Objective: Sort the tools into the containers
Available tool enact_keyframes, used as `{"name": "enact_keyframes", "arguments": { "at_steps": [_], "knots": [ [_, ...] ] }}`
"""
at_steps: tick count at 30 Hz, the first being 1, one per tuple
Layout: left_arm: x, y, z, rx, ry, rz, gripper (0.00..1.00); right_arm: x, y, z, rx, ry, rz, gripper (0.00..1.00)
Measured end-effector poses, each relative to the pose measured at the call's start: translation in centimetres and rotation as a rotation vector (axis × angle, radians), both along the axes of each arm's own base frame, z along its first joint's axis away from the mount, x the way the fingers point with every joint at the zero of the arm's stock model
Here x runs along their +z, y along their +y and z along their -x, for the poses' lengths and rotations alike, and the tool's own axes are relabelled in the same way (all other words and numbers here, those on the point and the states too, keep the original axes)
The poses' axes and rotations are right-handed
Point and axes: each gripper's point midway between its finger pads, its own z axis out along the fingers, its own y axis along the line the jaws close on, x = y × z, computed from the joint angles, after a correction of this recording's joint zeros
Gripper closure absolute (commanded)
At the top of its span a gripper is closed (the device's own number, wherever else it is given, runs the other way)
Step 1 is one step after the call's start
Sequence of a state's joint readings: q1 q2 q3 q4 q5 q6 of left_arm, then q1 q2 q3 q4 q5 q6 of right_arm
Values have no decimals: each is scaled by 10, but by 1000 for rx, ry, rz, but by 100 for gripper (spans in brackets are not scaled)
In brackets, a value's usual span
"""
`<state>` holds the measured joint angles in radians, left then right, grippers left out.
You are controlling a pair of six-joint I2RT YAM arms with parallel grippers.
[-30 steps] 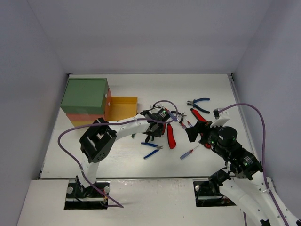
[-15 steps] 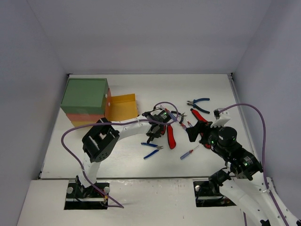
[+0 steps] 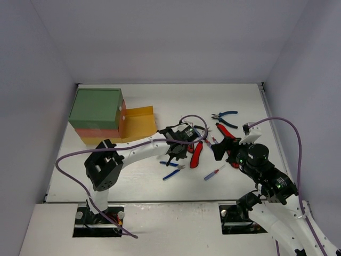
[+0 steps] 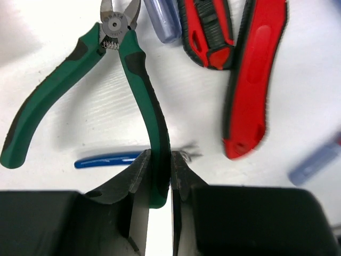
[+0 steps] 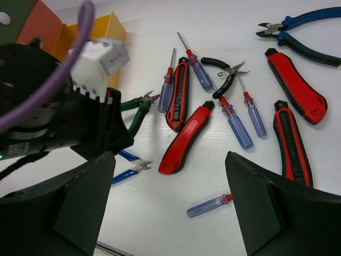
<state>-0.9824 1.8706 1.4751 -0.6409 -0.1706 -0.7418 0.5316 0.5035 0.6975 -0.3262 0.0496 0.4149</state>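
Note:
My left gripper (image 4: 160,160) is shut on one handle of the green-handled pliers (image 4: 136,69), whose other handle splays out to the left. From above, the left gripper (image 3: 175,149) sits in the middle of the scattered tools. A red utility knife (image 4: 253,80) lies just right of the pliers. My right gripper (image 5: 170,202) stands open above the table, with nothing between its fingers and a loose blue screwdriver (image 5: 209,205) below it. The containers (image 3: 96,109) stand at the back left: green on top, orange below it, and a yellow drawer (image 3: 139,121) pulled open.
Blue-handled pliers (image 3: 224,116) lie at the back right. Small blue cutters (image 3: 171,169) lie near the left gripper. More red knives (image 5: 295,85), screwdrivers (image 5: 234,122) and black pliers (image 5: 224,74) crowd the middle right. White walls close in the table.
The left gripper has closed on the green pliers' handle. The left arm's elbow has swung down and left. The red knife beside it has tilted slightly. The right arm has not moved.

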Motion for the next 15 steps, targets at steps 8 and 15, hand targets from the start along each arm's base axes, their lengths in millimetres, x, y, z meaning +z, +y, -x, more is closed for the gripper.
{"name": "enact_keyframes", "arguments": {
  "at_steps": [8,15],
  "knots": [
    [86,12,-26,-18,-159,47,100,2,-1,1,-1,-7,-4,18],
    [104,90,-87,132,-225,-39,100,2,-1,1,-3,-8,-3,18]
  ]
}}
